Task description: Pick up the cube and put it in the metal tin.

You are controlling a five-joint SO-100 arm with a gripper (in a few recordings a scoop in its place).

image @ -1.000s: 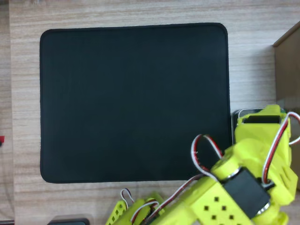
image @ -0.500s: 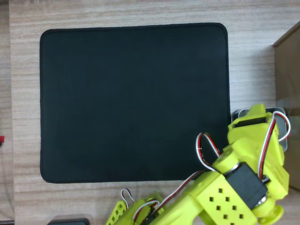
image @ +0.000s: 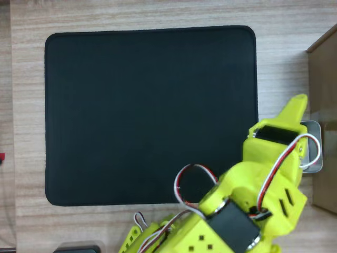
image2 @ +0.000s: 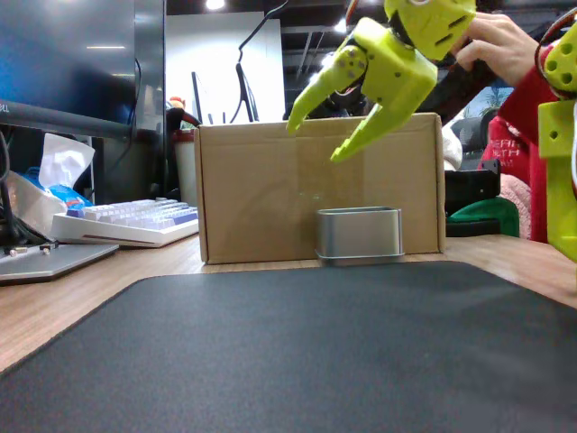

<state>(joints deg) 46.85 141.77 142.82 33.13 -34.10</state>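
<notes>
A black rectangular mat (image: 150,113) with rounded corners is laid over the wood-grain tabletop (image: 284,58). A brown cardboard box (image2: 315,185) is stood at the tabletop's right edge in the overhead view, with the metal tin (image2: 359,234) just in front of it. The tin (image: 312,153), silver with rounded corners, is partly covered by the yellow-green arm. The gripper (image2: 317,133) is held high above the tin, jaws spread apart, empty.

A yellow-green tool (image2: 314,135), a silver-grey metal tin (image2: 359,234), a black mat (image: 150,113), a brown cardboard box (image2: 261,185).
</notes>
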